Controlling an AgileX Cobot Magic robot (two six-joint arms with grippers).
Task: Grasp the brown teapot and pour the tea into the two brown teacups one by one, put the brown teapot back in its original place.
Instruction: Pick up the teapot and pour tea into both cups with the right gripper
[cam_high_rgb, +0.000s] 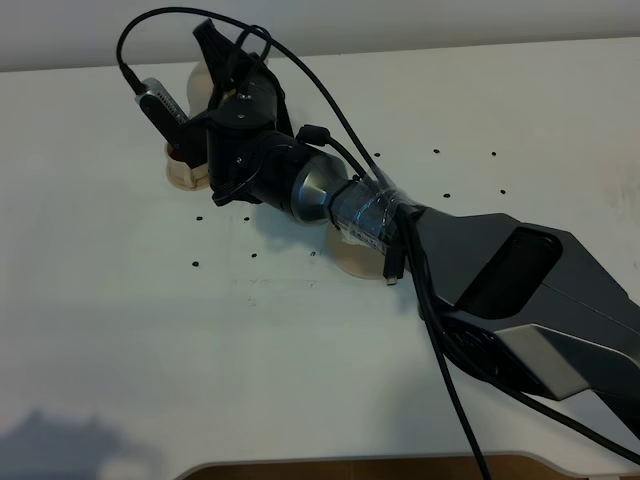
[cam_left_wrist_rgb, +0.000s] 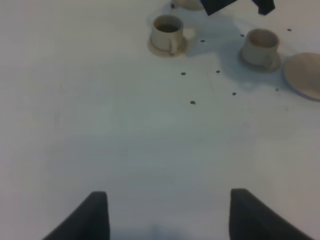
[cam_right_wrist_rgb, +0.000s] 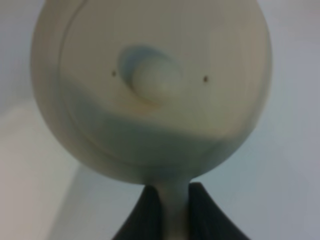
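- Pinching the loop handle of the brown teapot, my right fingers are pressed together on it, one on each side, with the lid knob facing my wrist camera.
- Seen from above, the pot sits at the far left of the bench, where my right arm has reached across the middle.
- Its long axis, handle to spout, runs straight out from my grip. The spout itself is out of sight on the far side.
- The first teacup stands on its saucer just beside the pot and looks dark inside, so I judge it is being filled or already has tea.
- The second teacup stands apart from the first, back toward my arm's base and hidden under my wrist in the high view. I cannot tell whether it holds tea.
- Near that cup lies a bare round saucer, probably the pot's own place.
- My left fingers are spread wide, hold nothing, and are well apart from both cups.
- I reckon the coming move is the right arm's: draw the pot back along its axis until the spout is over the second cup.
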